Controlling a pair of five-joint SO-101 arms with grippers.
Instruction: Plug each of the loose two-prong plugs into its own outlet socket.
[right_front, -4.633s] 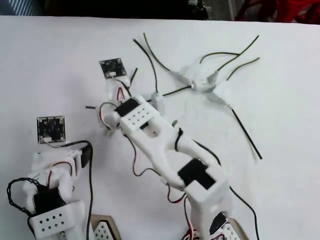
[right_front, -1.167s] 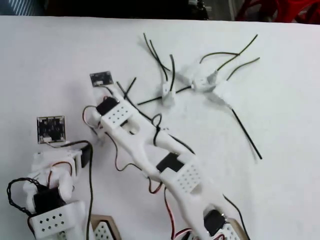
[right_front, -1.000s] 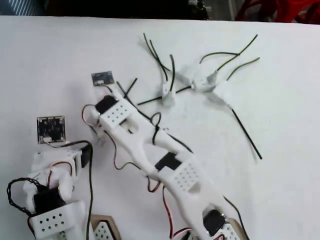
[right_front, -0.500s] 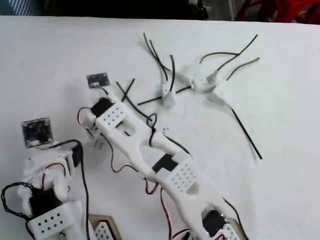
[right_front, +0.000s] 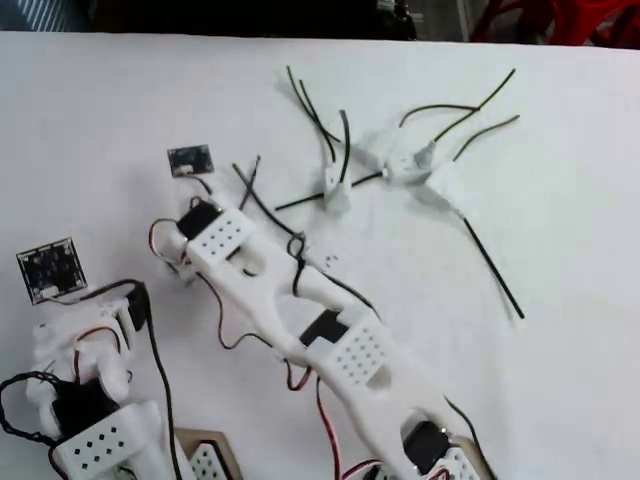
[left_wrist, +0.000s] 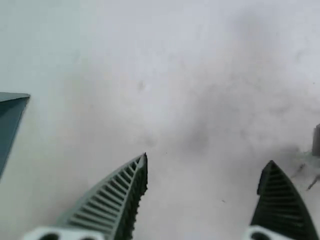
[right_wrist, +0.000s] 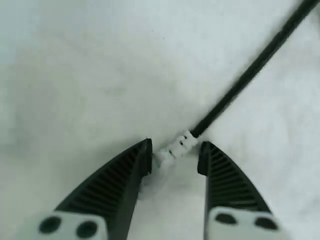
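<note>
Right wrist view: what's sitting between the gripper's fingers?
A white plug, its black cord running off, sits between the fingertips of the right gripper, seen in the right wrist view.

Arms: two — left arm (right_front: 100, 445), right arm (right_front: 340, 350). Small dark square boards: two, near board (right_front: 48, 270), far board (right_front: 190, 159). White plugs: lone plug (right_front: 335, 190); clumped plugs (right_front: 408, 162), number unreadable; small plug (right_wrist: 175, 147). Black leads (right_front: 490, 265): several, tangled.

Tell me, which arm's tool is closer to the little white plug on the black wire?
Right. The right tool is shut on the white plug; the left tool is open over bare table, well apart from it.
</note>
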